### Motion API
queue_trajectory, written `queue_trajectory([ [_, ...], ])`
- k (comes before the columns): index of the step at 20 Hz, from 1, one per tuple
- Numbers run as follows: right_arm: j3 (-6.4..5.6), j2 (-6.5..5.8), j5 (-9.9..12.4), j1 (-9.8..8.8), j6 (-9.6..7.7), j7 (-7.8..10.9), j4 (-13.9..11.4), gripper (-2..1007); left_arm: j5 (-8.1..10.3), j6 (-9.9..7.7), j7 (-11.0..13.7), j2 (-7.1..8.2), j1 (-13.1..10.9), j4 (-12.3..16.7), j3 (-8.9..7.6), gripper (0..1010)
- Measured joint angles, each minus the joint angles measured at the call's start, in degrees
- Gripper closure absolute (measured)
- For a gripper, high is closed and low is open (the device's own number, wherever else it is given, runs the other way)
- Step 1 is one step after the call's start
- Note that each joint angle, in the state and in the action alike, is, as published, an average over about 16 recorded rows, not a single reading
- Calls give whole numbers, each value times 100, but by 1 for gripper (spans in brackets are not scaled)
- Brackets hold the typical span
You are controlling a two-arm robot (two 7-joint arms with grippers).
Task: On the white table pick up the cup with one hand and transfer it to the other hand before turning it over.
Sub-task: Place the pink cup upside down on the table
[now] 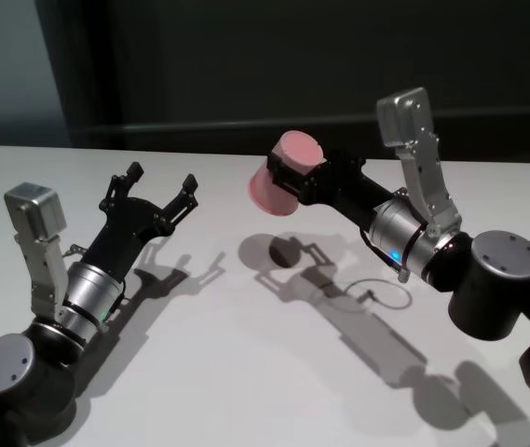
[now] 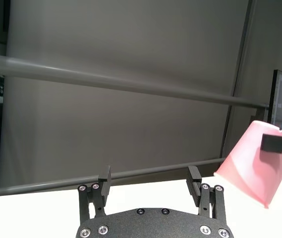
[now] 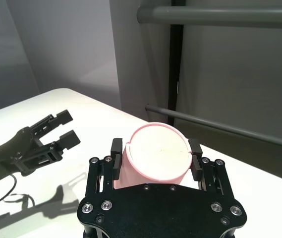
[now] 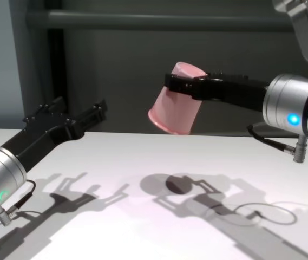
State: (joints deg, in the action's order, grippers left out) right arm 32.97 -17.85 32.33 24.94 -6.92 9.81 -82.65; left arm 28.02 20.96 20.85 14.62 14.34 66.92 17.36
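Right gripper (image 1: pixel 294 177), black two-fingered, clamped across the small pink plastic tumbler, the cup (image 1: pixel 281 176); we see its fingers (image 3: pixel 115 148) pressing opposite sides of the wall close to the base, which faces up, the wider rim pointing down and tilted to the left; the cup hangs clear of the matte white table (image 1: pixel 246 372), well above it, right of centre, its shadow on the tabletop below. Left gripper (image 1: pixel 153 198), black, jaws spread wide and holding nothing; it hovers above the left part of the table, aimed past the left of the cup, well apart from it; in the left wrist view the cup (image 2: pixel 254 163) sits off to one side of the open fingers (image 2: pixel 194 179), not between them.

We judge the cup light, thin-walled and smooth, so somewhat springy and slippery under a pinch; its taper would let a loose grip slide toward the narrow base. The free band of wall nearer the rim looks to us the sensible place for the left gripper to take hold, clear of the right fingers, with a moderate squeeze.
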Motion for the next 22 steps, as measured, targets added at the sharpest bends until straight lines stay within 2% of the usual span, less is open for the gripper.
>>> queue_trajectory([
  [5,136,24,-220,78,-445,-125,18,231,0,0,0,0,0,0,0,8],
  [10,229,64,-376,131,-736,-144,105,231,0,0,0,0,0,0,0,8],
  [14,273,104,-479,149,-850,-124,205,231,0,0,0,0,0,0,0,9],
  [22,304,191,-642,151,-906,-60,429,231,0,0,0,0,0,0,0,9],
])
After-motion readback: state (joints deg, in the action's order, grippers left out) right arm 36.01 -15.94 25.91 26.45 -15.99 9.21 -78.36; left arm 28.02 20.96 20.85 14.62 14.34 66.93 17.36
